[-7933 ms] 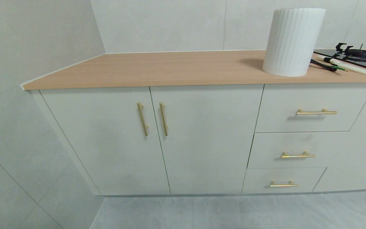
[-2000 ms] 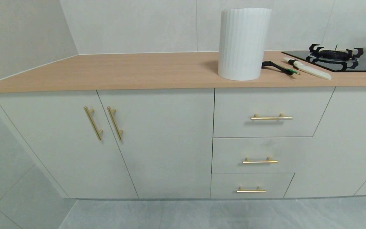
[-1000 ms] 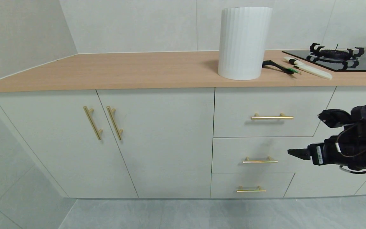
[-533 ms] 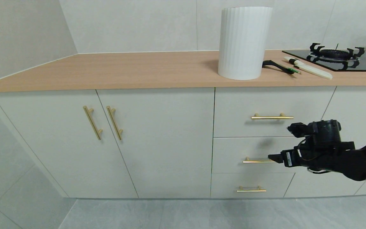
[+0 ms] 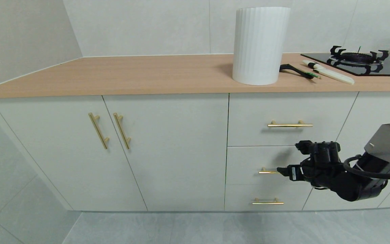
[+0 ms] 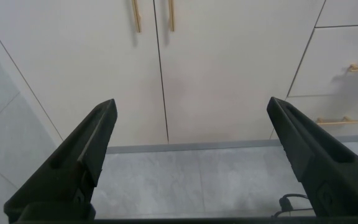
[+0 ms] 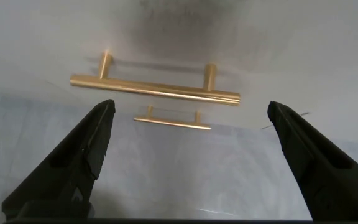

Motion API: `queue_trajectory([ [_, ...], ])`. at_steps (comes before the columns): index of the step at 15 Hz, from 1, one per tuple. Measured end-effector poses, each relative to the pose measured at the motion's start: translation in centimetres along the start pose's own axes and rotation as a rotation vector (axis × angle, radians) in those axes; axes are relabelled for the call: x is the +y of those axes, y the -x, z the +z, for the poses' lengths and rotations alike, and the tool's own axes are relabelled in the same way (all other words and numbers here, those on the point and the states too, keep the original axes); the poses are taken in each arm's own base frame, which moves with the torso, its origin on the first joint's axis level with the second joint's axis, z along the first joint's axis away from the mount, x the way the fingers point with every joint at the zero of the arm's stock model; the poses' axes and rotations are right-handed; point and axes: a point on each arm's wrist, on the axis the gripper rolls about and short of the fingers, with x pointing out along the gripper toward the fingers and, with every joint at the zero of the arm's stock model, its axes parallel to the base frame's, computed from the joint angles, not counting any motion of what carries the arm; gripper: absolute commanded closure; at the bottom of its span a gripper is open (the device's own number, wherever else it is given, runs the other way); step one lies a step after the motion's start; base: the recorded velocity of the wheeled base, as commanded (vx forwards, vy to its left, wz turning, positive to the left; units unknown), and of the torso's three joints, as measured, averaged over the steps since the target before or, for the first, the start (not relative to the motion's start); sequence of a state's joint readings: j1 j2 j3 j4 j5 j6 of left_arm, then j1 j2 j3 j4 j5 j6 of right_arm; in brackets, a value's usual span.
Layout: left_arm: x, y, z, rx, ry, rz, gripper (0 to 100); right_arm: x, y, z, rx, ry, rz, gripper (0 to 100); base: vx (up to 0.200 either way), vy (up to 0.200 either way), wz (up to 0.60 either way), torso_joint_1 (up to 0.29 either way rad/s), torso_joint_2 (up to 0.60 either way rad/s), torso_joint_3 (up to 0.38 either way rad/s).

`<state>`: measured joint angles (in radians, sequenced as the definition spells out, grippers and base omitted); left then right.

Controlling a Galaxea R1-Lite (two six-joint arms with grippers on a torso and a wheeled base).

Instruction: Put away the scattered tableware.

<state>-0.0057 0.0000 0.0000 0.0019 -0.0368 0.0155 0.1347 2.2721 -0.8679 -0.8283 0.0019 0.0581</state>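
The right gripper (image 5: 288,158) is spread wide and holds nothing, close in front of the middle drawer handle (image 5: 268,172) on the right side of the cabinet front. The left gripper (image 6: 191,106) is also wide open and empty, low before the cabinet doors (image 6: 229,68). The tableware, a black-handled utensil (image 5: 295,70) and a white utensil (image 5: 332,76), lies on the countertop (image 5: 130,74) just right of the white ribbed canister (image 5: 260,44).
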Motion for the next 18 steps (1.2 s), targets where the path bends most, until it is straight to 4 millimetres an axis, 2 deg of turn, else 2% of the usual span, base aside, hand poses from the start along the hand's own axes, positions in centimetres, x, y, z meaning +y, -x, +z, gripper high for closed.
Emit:
queue_trajectory([
  [10, 0.0, 0.0, 0.0, 0.0, 0.0, -0.001, 0, 1.1, -4.2, -1.1, -0.077, -0.03, -0.104, 0, 0.0, 0.0, 0.0, 0.0, 0.0, 0.0],
  [18, 0.0, 0.0, 0.0, 0.0, 0.0, 0.0, 0, 1.1, -4.2, -2.4, 0.035, -0.018, -0.111, 0, 0.0, 0.0, 0.0, 0.0, 0.0, 0.0],
])
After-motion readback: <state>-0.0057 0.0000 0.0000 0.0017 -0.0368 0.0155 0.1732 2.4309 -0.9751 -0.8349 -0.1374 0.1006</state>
